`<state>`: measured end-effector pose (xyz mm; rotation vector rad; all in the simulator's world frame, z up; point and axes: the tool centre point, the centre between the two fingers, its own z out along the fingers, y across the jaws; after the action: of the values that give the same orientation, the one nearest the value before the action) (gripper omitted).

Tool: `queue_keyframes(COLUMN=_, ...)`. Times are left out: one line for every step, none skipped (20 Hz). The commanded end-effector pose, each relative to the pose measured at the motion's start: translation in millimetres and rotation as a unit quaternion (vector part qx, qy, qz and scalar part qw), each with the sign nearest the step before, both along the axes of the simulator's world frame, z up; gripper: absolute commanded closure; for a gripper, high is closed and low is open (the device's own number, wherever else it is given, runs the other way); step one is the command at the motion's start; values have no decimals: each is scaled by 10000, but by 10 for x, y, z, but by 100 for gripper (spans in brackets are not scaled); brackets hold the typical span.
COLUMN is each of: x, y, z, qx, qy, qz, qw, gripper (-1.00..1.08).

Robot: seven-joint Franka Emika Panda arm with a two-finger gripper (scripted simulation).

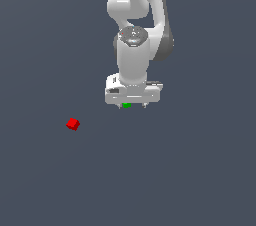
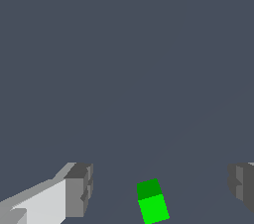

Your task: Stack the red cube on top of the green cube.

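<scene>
The red cube (image 1: pixel 73 124) lies on the dark grey floor at the exterior view's left, well apart from the arm. It does not show in the wrist view. The green cube (image 1: pixel 127 105) is mostly hidden behind the white gripper (image 1: pixel 132 106), only a sliver showing under the hand. In the wrist view the green cube (image 2: pixel 152 201) lies on the floor between the two fingers (image 2: pixel 79 189), nearer none of them closely. The gripper (image 2: pixel 161 188) is open and empty, its jaws wide apart, hovering above the green cube.
The white arm (image 1: pixel 135 25) rises above the gripper toward the top of the exterior view. The flat dark grey floor (image 1: pixel 190 170) surrounds both cubes.
</scene>
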<state>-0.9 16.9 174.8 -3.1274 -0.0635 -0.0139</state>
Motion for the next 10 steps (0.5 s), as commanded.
queue_keyframes(x=0, y=0, z=0, qx=0, qy=0, qz=0, qw=10000, gripper=-92)
queue_keyframes(x=1, y=-7, z=-2, qx=0, qy=0, qz=-3, qw=10000, gripper=-92)
queue_keyframes(x=4, y=-27, z=-10, qx=-1, qy=0, qz=-15, qw=10000, gripper=-92)
queue_keyframes(x=10, y=-62, z=-23, qx=-3, qy=1, qz=-34, qw=10000, gripper=-92)
queue_keyframes(x=17, y=-110, z=-41, qx=-4, qy=2, qz=-60, qw=10000, gripper=-92)
queue_keyframes(x=25, y=-171, z=-63, qx=-7, qy=3, qz=-94, qw=10000, gripper=-92)
queue_keyframes(x=35, y=-245, z=-91, qx=-10, qy=4, qz=-135, qw=9999, gripper=-92)
queue_keyframes(x=46, y=-332, z=-123, qx=-13, qy=6, qz=-183, qw=9998, gripper=-92)
queue_keyframes(x=58, y=-430, z=-159, qx=-16, qy=8, qz=-237, qw=9997, gripper=-92)
queue_keyframes(x=70, y=-540, z=-200, qx=-20, qy=10, qz=-298, qw=9996, gripper=-92)
